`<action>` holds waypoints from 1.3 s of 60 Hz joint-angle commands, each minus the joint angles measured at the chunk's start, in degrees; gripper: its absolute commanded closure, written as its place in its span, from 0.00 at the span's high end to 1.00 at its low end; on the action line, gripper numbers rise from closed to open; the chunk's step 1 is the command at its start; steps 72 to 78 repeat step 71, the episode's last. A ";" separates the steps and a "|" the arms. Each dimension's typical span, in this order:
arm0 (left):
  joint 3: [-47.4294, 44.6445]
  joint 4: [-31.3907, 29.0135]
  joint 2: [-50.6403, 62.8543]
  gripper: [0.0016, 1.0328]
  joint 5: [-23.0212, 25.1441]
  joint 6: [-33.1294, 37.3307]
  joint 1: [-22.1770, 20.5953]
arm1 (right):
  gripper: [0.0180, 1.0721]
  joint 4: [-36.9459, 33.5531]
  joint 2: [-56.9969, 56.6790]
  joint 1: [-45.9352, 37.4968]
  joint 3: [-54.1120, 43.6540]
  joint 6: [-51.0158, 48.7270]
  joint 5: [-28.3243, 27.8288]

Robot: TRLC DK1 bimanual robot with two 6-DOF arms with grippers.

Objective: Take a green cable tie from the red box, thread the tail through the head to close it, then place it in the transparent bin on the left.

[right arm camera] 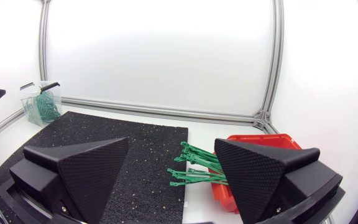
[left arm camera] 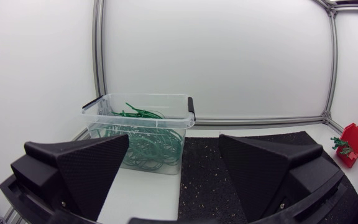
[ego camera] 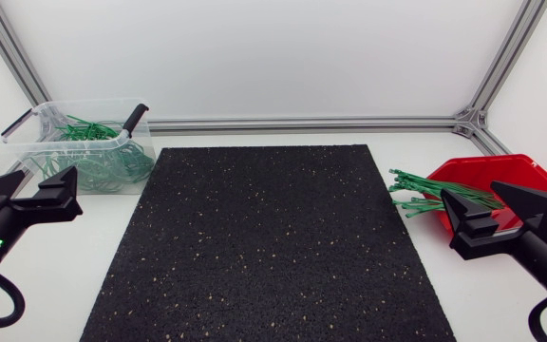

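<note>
On the white bench (ego camera: pixel 397 141), one rectangular black mat (ego camera: pixel 264 237), coarse rubber crumb flecked with pale specks. Right of it, one glossy red box (ego camera: pixel 511 169) with angled corners, near side hidden behind the right claw (right arm camera: pixel 171 144). Holds a bundle of straight green cable ties (ego camera: pixel 424 193), thin plastic strips, ends poking over the rim onto the bench; too closely packed to count. At the far left, one transparent bin (ego camera: pixel 36 142), thin clear plastic, rectangular, with two black clip handles (ego camera: pixel 137 118). Contains a tangle of looped green ties (ego camera: pixel 103 163), number unclear. Near that bin, the left claw (left arm camera: pixel 174 146); just before the box, the right claw. Two matte black, finely textured wedges on each, spread wide apart, pinching nothing. Cut off at the overhead view's edges: both arms.
</note>
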 commanded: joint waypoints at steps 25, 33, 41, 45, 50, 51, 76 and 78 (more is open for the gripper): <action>-9.68 -3.23 -14.71 0.96 2.29 1.38 -0.74 | 0.96 8.55 -14.00 -2.86 -14.72 2.66 2.71; -11.88 -4.41 -18.53 0.96 2.76 1.22 -0.90 | 0.96 9.76 -16.10 -3.25 -16.82 3.01 3.09; -14.05 -5.57 -22.33 0.96 3.23 1.07 -1.07 | 0.96 9.76 -16.10 -3.25 -16.82 3.01 3.09; -15.14 -6.15 -24.23 0.96 3.47 1.00 -1.15 | 0.96 9.76 -16.10 -3.25 -16.82 3.01 3.09; -16.50 -6.88 -26.61 0.96 3.76 0.90 -1.25 | 0.96 9.76 -16.10 -3.25 -16.82 3.01 3.09; -16.78 -7.03 -27.09 0.96 3.82 0.88 -1.27 | 0.96 9.76 -16.10 -3.25 -16.82 3.01 3.09; -18.57 -7.99 -30.22 0.96 4.21 0.75 -1.41 | 0.96 9.76 -16.10 -3.25 -16.82 3.01 3.09; -18.57 -7.99 -30.22 0.96 4.21 0.75 -1.41 | 0.96 9.76 -16.10 -3.25 -16.82 3.01 3.09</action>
